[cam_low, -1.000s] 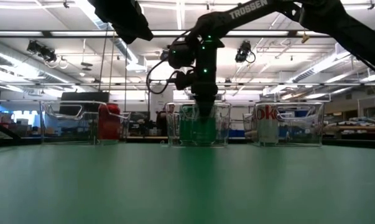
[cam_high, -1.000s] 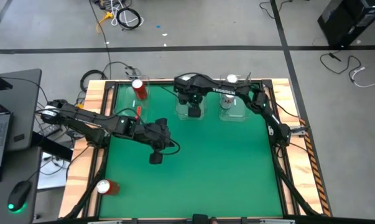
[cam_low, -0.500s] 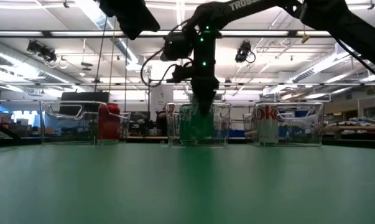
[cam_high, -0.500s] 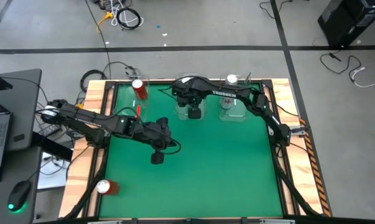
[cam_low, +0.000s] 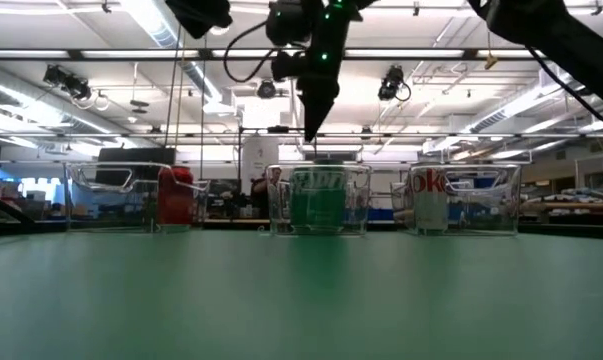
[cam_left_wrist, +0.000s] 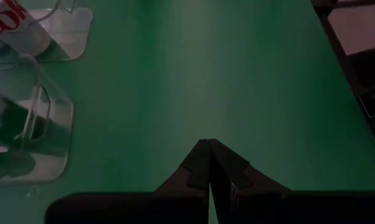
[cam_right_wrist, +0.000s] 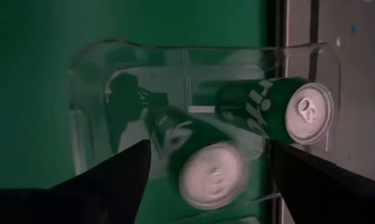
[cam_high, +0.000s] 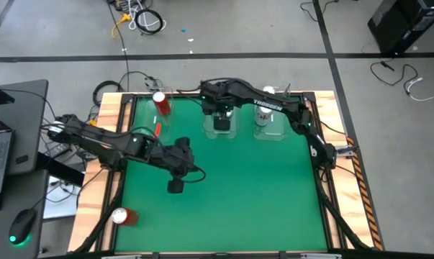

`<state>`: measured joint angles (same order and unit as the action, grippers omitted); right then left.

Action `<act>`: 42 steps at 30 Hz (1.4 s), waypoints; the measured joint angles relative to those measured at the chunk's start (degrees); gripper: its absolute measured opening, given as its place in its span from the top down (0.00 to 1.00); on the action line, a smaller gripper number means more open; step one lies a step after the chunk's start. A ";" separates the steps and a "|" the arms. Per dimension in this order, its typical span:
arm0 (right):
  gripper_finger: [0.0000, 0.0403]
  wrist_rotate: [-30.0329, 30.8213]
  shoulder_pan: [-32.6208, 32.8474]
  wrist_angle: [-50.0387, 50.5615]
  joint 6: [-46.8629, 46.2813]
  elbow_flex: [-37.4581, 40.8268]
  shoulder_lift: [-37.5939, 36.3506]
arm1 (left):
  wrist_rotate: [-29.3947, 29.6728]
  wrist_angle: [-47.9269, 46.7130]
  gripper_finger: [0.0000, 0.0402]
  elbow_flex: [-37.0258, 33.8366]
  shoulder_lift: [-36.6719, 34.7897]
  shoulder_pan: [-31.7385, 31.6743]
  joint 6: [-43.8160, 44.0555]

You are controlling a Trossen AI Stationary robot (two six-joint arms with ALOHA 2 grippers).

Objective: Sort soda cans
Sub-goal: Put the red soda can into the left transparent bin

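Since the earlier frames the right gripper (cam_low: 312,125) has risen clear of the middle bin (cam_right_wrist: 87,56), jaws apart and empty above two green cans (cam_right_wrist: 206,168) inside. At the table's 9 o'clock, the left gripper (cam_left_wrist: 209,163) hovers, jaws together; a red can (cam_high: 123,215) lies at 7 o'clock.

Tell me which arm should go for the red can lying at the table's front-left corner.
Left. The left gripper hangs shut over the mat on the red can's side; the right gripper is open above the middle bin at the far edge.
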<state>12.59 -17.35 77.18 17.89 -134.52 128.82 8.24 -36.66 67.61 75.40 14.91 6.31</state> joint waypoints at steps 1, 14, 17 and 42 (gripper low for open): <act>0.20 -0.17 0.17 0.16 0.27 0.20 -0.53 | 0.22 -0.96 0.98 0.56 0.00 0.31 0.11; 0.39 -9.21 2.33 2.71 -4.31 0.20 -11.11 | 0.69 -12.71 0.98 4.50 -0.02 5.93 10.43; 0.57 -15.55 4.00 1.65 -4.75 1.76 -13.36 | 1.02 -16.68 0.98 4.50 -0.02 8.26 15.04; 0.98 -32.25 22.56 -76.58 -13.09 62.90 -22.95 | -24.15 -42.97 0.99 4.53 4.56 27.13 74.80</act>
<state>-19.66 5.21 0.60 4.80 -71.62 105.86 -15.91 -79.63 72.14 79.96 42.03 81.10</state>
